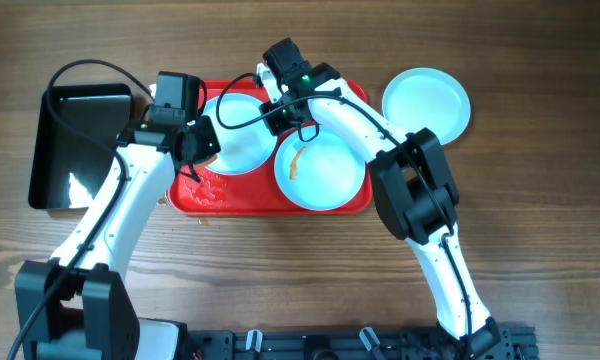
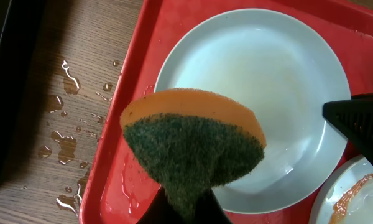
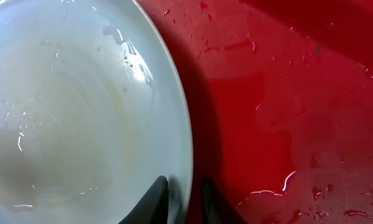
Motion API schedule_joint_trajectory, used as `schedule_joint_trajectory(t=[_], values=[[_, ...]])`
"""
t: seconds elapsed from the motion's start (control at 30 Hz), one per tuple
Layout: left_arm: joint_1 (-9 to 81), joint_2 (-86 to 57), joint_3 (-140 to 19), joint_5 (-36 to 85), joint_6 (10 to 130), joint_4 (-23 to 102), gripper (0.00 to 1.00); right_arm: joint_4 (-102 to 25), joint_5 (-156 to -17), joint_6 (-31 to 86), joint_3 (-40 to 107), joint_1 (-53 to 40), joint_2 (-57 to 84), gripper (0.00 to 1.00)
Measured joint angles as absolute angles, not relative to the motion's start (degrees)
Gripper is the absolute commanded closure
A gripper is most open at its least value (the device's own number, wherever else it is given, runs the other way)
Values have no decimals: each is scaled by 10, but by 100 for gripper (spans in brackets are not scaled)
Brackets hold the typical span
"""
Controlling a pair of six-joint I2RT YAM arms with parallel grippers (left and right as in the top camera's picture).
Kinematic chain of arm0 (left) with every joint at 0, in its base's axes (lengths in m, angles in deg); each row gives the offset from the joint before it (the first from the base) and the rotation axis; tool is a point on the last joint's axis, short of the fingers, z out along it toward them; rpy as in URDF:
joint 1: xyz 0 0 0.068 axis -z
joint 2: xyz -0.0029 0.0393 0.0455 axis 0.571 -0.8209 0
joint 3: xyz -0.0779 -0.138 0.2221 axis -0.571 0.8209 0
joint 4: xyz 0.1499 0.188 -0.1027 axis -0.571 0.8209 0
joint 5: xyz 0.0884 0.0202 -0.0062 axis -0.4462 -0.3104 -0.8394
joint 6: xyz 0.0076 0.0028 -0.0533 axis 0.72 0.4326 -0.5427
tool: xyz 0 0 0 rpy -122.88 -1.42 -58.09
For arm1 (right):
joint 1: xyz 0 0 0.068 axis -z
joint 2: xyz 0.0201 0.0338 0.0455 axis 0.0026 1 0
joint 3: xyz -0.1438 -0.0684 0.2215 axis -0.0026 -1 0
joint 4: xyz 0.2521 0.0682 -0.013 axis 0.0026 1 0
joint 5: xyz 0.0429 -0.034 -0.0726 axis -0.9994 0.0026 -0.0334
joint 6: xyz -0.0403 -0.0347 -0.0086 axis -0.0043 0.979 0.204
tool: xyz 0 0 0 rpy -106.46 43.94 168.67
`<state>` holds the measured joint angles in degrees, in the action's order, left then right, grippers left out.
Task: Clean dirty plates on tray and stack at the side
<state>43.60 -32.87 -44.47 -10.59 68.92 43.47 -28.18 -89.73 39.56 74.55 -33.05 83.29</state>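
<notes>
The red tray (image 1: 220,195) holds two pale plates. The left plate (image 1: 235,140) looks wet and smear-free. It also shows in the left wrist view (image 2: 255,93) and the right wrist view (image 3: 81,112). The right plate (image 1: 320,175) carries an orange smear (image 2: 351,193). A third plate (image 1: 426,103) lies on the table right of the tray. My left gripper (image 1: 198,150) is shut on an orange-and-green sponge (image 2: 193,149) over the left plate's near-left rim. My right gripper (image 1: 278,108) is closing on that plate's rim, which is between its fingers (image 3: 183,199).
A glossy black bin (image 1: 80,145) stands left of the tray. Water drops (image 2: 62,143) lie on the wood between bin and tray. The tray floor (image 3: 286,93) is wet. A black cable loops over the tray's back edge.
</notes>
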Motion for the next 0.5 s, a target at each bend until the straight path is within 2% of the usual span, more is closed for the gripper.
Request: schedule_joint_trajectory(t=[0.07, 0.3, 0.5], values=[[436, -329, -445, -106, 689, 435, 96, -284, -898, 391, 748, -331, 836, 96], [436, -329, -445, -106, 689, 435, 96, -281, -890, 383, 758, -331, 836, 96], [436, -329, -445, -106, 689, 434, 96, -256, -803, 385, 771, -331, 821, 95]])
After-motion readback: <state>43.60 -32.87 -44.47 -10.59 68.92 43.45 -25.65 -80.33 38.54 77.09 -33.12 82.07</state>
